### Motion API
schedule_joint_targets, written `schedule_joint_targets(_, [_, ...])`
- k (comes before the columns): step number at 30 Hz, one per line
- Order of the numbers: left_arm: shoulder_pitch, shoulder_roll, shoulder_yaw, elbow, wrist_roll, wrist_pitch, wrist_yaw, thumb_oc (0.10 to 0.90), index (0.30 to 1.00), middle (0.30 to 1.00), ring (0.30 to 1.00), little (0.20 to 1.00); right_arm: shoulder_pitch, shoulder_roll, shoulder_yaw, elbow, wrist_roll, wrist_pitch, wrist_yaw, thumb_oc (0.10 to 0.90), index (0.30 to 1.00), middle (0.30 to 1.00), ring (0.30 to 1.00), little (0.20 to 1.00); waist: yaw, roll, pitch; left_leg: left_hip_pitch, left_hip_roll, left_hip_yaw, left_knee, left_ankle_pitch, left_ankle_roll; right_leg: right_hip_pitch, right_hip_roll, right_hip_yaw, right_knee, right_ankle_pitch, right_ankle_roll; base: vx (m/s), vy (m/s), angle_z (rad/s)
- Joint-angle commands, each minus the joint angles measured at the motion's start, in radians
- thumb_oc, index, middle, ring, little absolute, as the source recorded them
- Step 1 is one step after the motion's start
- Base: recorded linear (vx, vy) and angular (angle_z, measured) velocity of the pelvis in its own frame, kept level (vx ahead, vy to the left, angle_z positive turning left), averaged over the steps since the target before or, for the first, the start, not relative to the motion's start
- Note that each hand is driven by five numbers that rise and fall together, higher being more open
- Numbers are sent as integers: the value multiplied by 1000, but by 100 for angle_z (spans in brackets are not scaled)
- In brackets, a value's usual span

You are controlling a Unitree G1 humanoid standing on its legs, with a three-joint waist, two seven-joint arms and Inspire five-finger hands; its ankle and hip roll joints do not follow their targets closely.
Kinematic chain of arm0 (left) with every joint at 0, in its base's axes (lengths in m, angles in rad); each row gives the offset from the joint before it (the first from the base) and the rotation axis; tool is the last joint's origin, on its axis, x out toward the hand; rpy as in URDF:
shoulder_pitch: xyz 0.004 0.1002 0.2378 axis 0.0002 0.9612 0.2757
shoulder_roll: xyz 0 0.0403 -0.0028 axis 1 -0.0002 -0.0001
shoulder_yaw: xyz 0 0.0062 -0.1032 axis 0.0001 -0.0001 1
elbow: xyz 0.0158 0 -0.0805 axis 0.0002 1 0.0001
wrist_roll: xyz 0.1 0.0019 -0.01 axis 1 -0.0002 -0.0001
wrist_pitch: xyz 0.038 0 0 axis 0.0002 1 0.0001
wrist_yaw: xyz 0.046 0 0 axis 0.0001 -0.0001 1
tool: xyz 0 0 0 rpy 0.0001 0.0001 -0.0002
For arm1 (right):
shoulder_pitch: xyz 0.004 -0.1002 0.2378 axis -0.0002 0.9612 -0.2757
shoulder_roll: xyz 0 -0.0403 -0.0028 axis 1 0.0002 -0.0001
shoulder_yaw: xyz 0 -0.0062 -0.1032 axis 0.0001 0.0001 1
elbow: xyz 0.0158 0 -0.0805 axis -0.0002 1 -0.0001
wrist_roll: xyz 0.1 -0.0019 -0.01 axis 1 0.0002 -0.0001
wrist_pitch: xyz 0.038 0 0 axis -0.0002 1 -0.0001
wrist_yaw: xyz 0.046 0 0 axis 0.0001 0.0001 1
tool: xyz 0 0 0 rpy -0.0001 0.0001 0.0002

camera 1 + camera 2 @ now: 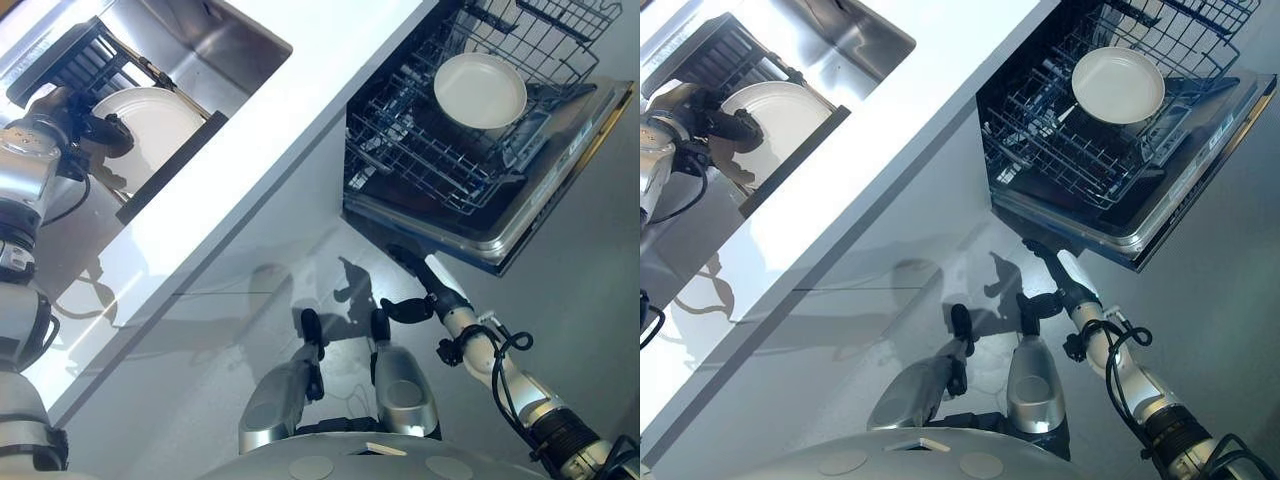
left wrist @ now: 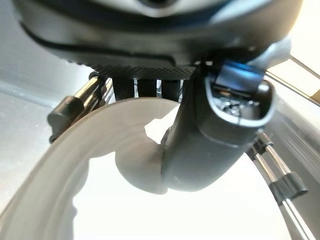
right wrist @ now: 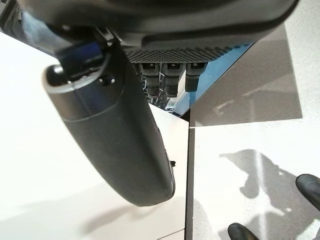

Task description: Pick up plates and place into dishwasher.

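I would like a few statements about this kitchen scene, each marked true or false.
1. A white plate lies in the dishwasher rack. True.
2. The left hand is at the plate in the sink rack. True.
3. The right hand holds a plate. False: it holds nothing, below the dishwasher door.
4. The dishwasher door is closed. False: it is open and the rack is pulled out.
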Motion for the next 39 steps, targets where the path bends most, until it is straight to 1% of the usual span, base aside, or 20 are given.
schedule_joint_targets(1, [61, -54, 33, -60, 16, -48, -66, 100, 300, 300, 300, 200, 39, -10, -25, -103, -29, -96, -12, 800, 900, 900, 900, 900, -7, -2, -126, -9, -61, 58, 95, -172, -1, -95, 11, 22, 46, 4, 82, 1, -36, 6])
schedule_joint_targets(5, [78, -29, 45, -61, 50, -81, -62, 100, 300, 300, 300, 200, 51, -6, -30, -107, -30, -98, -13, 800, 900, 900, 900, 900, 3, -7, -152, 13, -65, 46, 87, -176, -2, -66, 12, 18, 29, 3, 83, -20, -51, 10])
schedule_joint_targets(6, [83, -18, 48, -64, 56, -98, -52, 100, 300, 300, 300, 200, 54, -3, -29, -105, -30, -101, -17, 800, 900, 900, 900, 900, 8, -9, -163, 19, -65, 43, 86, -178, -3, -57, 12, 15, 23, 4, 84, -31, -80, 10])
schedule_joint_targets(9, [82, -2, 55, -73, 85, -117, -22, 100, 300, 300, 300, 200, 62, 3, -31, -103, -29, -106, -19, 800, 900, 900, 900, 900, 14, -14, -179, 27, -64, 40, 84, -181, -5, -41, 14, 12, 11, 3, 84, -25, -57, 3])
schedule_joint_targets(10, [81, 8, 62, -78, 84, -124, -7, 100, 300, 300, 300, 200, 66, 5, -33, -103, -27, -109, -18, 800, 900, 900, 900, 900, 18, -17, -190, 32, -62, 38, 81, -182, -6, -32, 16, 9, 2, 4, 84, -46, -99, 5])
schedule_joint_targets(12, [76, 29, 78, -95, 106, -151, 58, 100, 300, 300, 300, 200, 78, 12, -34, -102, -30, -120, -22, 800, 900, 900, 900, 900, 27, -22, -211, 45, -58, 34, 74, -185, -11, -12, 21, 3, -16, 5, 82, -55, -101, 7])
schedule_joint_targets(15, [73, 55, 99, -112, 130, -178, 87, 100, 300, 300, 300, 200, 85, 19, -36, -98, -33, -131, -29, 800, 900, 900, 900, 900, 35, -27, -230, 55, -54, 32, 68, -185, -15, 5, 25, 0, -31, 6, 80, -34, -64, 2])
schedule_joint_targets(17, [78, 82, 122, -136, 185, -191, 122, 100, 300, 300, 300, 200, 92, 23, -43, -98, -36, -137, -35, 800, 900, 900, 900, 900, 44, -29, -256, 67, -49, 26, 56, -183, -20, 22, 32, -1, -44, 5, 77, -28, -77, 2])
schedule_joint_targets(20, [81, 114, 141, -153, 249, -212, 164, 100, 300, 300, 300, 200, 93, 22, -51, -107, -29, -132, -43, 800, 900, 900, 900, 900, 51, -32, -277, 81, -46, 20, 41, -181, -24, 39, 40, 0, -56, 2, 73, -24, -54, 2])
schedule_joint_targets(22, [73, 144, 144, -164, 298, -221, 180, 100, 300, 300, 300, 200, 91, 17, -57, -106, -21, -134, -44, 800, 900, 900, 900, 900, 55, -32, -288, 90, -43, 18, 32, -180, -25, 50, 45, 0, -64, 0, 71, -26, -53, -1])
schedule_joint_targets(26, [77, 189, 150, -182, 306, -234, 178, 100, 300, 300, 300, 200, 89, 7, -69, -103, -16, -140, -42, 800, 900, 900, 900, 900, 63, -31, -309, 109, -38, 12, 16, -180, -28, 70, 55, 1, -71, -10, 64, -35, -48, -3])
schedule_joint_targets(29, [93, 201, 162, -204, 315, -247, 187, 100, 300, 300, 300, 200, 87, 3, -81, -111, -13, -137, -50, 800, 900, 900, 900, 900, 65, -31, -317, 118, -35, 6, 6, -178, -29, 78, 61, 1, -69, -17, 61, -38, -31, -2])
schedule_joint_targets(32, [106, 226, 174, -237, 321, -266, 230, 100, 300, 300, 300, 200, 83, -5, -110, -135, 40, -128, -88, 800, 900, 900, 900, 900, 67, -31, -324, 126, -31, 1, 0, -177, -29, 85, 64, 3, -65, -22, 57, -48, -26, 1])
schedule_joint_targets(35, [115, 252, 185, -285, 326, -281, 287, 100, 300, 300, 300, 200, 64, -7, -156, -154, 105, -148, -147, 800, 900, 900, 900, 900, 68, -30, -330, 133, -28, 1, -5, -175, -29, 89, 67, 5, -65, -22, 53, -48, -14, 4])
schedule_joint_targets(37, [143, 263, 214, -331, 329, -283, 313, 100, 300, 300, 300, 200, 51, -9, -198, -180, 125, -159, -180, 800, 900, 900, 900, 900, 71, -30, -335, 137, -26, 1, -8, -175, -28, 92, 69, 8, -66, -23, 50, -42, -2, -1])
schedule_joint_targets(38, [177, 268, 245, -369, 329, -299, 345, 100, 300, 300, 300, 200, 41, -14, -238, -205, 127, -193, -229, 800, 900, 900, 900, 900, 74, -31, -339, 139, -24, 0, -10, -175, -28, 93, 70, 11, -66, -23, 48, -31, 3, -3])
schedule_joint_targets(39, [189, 268, 257, -377, 331, -298, 347, 100, 300, 300, 300, 200, 40, -16, -243, -211, 128, -192, -230, 800, 900, 900, 900, 900, 73, -30, -339, 140, -24, 0, -10, -175, -28, 93, 71, 12, -65, -23, 48, -29, 5, -5])
